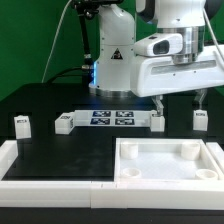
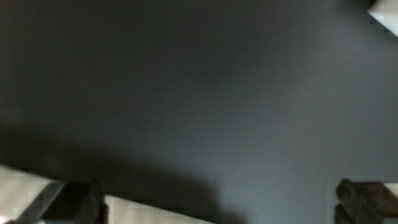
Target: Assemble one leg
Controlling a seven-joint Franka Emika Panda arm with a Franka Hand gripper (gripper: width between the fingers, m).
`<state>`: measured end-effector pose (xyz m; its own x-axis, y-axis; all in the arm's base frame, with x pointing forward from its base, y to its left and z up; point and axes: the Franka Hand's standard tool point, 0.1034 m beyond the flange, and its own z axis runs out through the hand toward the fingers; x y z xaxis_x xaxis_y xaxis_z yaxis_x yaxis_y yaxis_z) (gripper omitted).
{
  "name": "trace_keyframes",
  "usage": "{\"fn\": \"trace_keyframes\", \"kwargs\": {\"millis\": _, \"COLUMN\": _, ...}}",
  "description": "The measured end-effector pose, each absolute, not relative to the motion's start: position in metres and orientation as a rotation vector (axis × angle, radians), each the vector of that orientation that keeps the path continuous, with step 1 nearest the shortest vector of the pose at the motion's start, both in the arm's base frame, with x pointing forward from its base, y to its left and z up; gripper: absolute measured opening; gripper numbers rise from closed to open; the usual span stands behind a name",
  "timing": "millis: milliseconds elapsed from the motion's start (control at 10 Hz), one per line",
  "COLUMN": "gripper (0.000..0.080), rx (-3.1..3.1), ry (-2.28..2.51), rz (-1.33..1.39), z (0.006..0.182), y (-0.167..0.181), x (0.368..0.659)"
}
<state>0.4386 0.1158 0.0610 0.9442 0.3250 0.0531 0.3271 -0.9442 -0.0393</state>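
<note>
Several small white legs with marker tags stand on the black table in the exterior view: one at the far left [image 1: 22, 124], one beside the marker board [image 1: 65, 123], and two on the right [image 1: 158, 122] [image 1: 200, 120]. The white tray with round corner sockets [image 1: 170, 150] lies at the front right. My gripper [image 1: 181, 103] hangs open and empty above the table, its fingers just above the two right legs. In the wrist view the gripper [image 2: 221, 205] shows dark fingertips [image 2: 71, 205] wide apart over bare table. A white edge [image 2: 27, 195] shows near one finger; which part it is I cannot tell.
The marker board [image 1: 110, 118] lies flat at the table's middle back. A white L-shaped border [image 1: 30, 165] runs along the front left. The robot base [image 1: 115, 60] stands behind the board.
</note>
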Motion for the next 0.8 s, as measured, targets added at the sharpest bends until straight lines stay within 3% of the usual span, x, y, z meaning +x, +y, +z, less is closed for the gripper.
{"fn": "trace_keyframes", "kwargs": {"millis": 500, "gripper": 0.0649, "rx": -3.025, "ry": 0.373, "rz": -0.023, "z": 0.060, "y": 0.140, "x": 0.428}}
{"fn": "trace_keyframes", "kwargs": {"millis": 800, "gripper": 0.0649, "rx": -2.987, "ry": 0.557, "rz": -0.007, "z": 0.060, "y": 0.143, "x": 0.427}}
